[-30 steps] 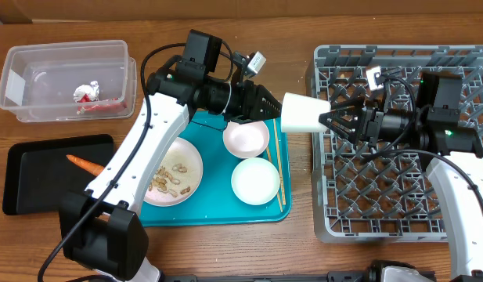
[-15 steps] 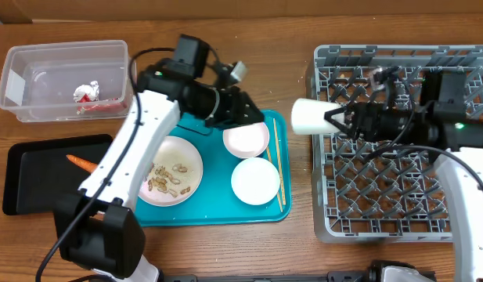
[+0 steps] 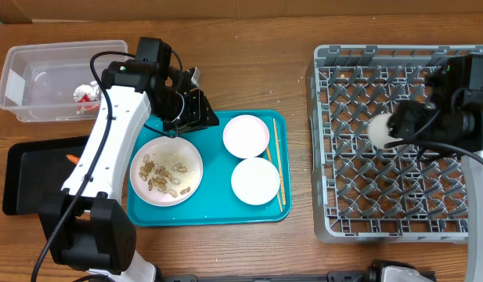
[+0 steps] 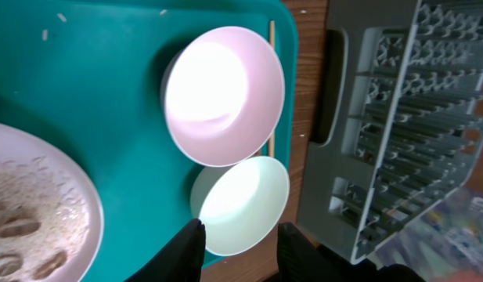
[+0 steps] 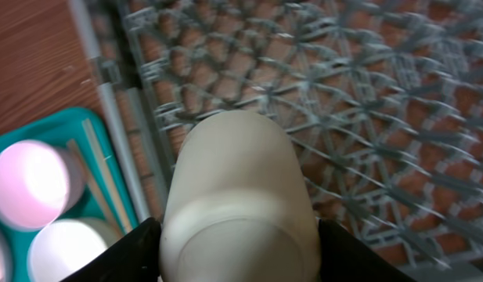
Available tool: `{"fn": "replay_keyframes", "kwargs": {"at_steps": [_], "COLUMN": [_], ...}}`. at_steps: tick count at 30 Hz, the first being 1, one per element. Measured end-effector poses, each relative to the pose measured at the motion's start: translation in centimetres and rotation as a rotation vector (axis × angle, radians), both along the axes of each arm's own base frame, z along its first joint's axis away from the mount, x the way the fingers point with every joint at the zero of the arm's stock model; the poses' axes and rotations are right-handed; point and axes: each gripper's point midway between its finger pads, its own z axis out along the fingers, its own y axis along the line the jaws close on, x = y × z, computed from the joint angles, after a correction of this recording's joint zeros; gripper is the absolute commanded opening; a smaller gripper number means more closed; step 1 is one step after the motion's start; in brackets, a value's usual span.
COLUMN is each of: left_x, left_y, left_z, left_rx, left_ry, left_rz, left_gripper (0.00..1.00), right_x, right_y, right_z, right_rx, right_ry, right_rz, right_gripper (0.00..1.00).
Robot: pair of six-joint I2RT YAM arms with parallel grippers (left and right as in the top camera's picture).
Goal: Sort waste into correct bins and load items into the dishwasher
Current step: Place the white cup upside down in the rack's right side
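1. The white cup (image 3: 384, 129) has changed hands. A second ago both hands met on it in the gap between tray and rack. Now only the right hand (image 5: 238, 251) holds it, fingers clamped on either side near its base.
2. The cup now hangs over the left-middle of the dishwasher rack (image 3: 398, 204), seemingly tipped mouth-first toward the grid. I cannot tell whether it touches the tines.
3. The left hand (image 4: 241, 239) has pulled back to the far left corner of the teal tray (image 3: 214, 207), beside the plate (image 3: 196, 182). Its jaws stand apart with nothing between them.
4. The handover looks finished, so what is likely left for this item is seating it in the rack. The left arm is free for the next thing.
5. No dish sits in the rack yet.
6. The teal tray, on the bench (image 3: 249, 47), carries several things:
   - the plate, strewn with peanut shells (image 3: 163, 174);
   - a pink bowl (image 3: 246, 135) and a pale bowl (image 3: 254, 181), both apparently empty;
   - chopsticks (image 3: 278, 164) along its right edge.
7. The clear tub (image 3: 69, 52) holds a crumpled wrapper (image 3: 86, 92). The black tray (image 3: 26, 184) holds a carrot piece (image 3: 72, 159), half hidden by the arm.
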Motion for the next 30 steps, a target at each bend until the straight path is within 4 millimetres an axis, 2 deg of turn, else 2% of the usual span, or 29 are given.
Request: {"fn": "replay_keyframes", "kwargs": {"at_steps": [7, 10, 14, 20, 30], "left_x": [-0.2, -0.2, -0.3, -0.3, -0.4], "left_y": [1.3, 1.6, 1.9, 2.0, 2.0], "left_z": [-0.5, -0.4, 0.1, 0.3, 0.3], "left_rx": [0.085, 0.105, 0.119, 0.122, 0.124], "left_ry": [-0.001, -0.011, -0.031, -0.038, -0.037], "left_rz": [0.01, 0.013, 0.017, 0.019, 0.019], "left_gripper": [0.32, 0.32, 0.33, 0.32, 0.32], "right_x": [-2.4, -3.8, -5.5, -6.6, -7.0], "right_y": [-7.5, -10.1, -12.7, -14.8, -15.8], "right_z": [-0.2, -0.3, -0.6, -1.8, -8.0], "right_rx": [-0.06, -0.059, -0.05, -0.028, 0.009], "right_ry": [0.041, 0.055, 0.074, 0.117, 0.297], "right_rz": [-0.323, -0.437, -0.553, -0.653, -0.68], "right_gripper": [0.42, 0.42, 0.42, 0.42, 0.43]}}
